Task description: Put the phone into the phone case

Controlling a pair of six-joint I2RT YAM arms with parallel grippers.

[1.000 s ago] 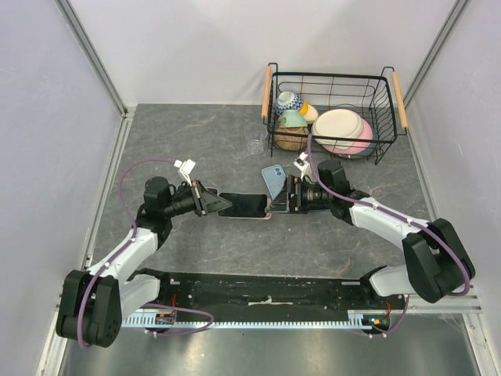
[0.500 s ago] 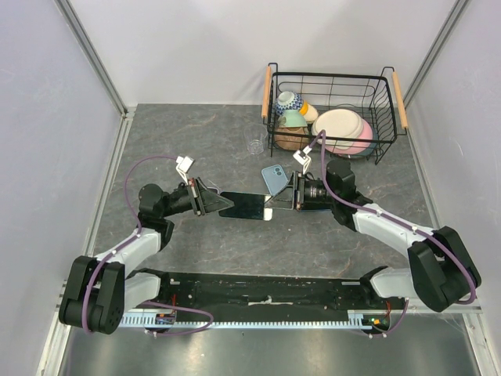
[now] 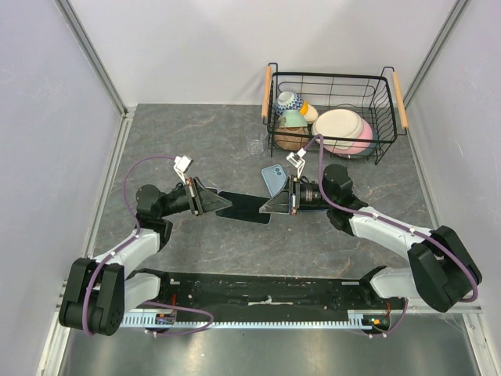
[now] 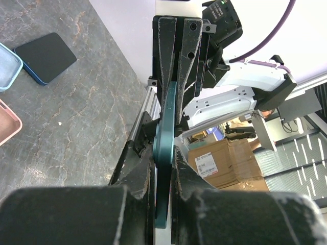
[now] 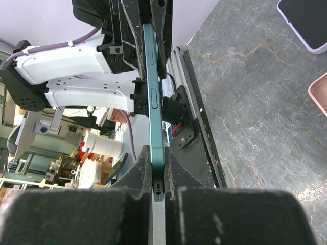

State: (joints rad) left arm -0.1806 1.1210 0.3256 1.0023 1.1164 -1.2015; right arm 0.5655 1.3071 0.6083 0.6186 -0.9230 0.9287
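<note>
The phone, dark with a teal rim, hangs above the table between both arms. My left gripper is shut on its left end and my right gripper on its right end. In the left wrist view the phone runs edge-on from my left gripper to the other arm's fingers. The right wrist view shows the same phone pinched in my right gripper. A light blue phone case lies just behind the phone. A pink case shows at the frame edge.
A black wire basket with bowls and plates stands at the back right. A small clear glass sits left of it. A flat dark slab lies on the table beside the cases. Walls close in left and right.
My right gripper went from open to shut on the phone's right end. The phone has risen a little higher above the pink case and tilted. My left gripper kept its grip throughout.
</note>
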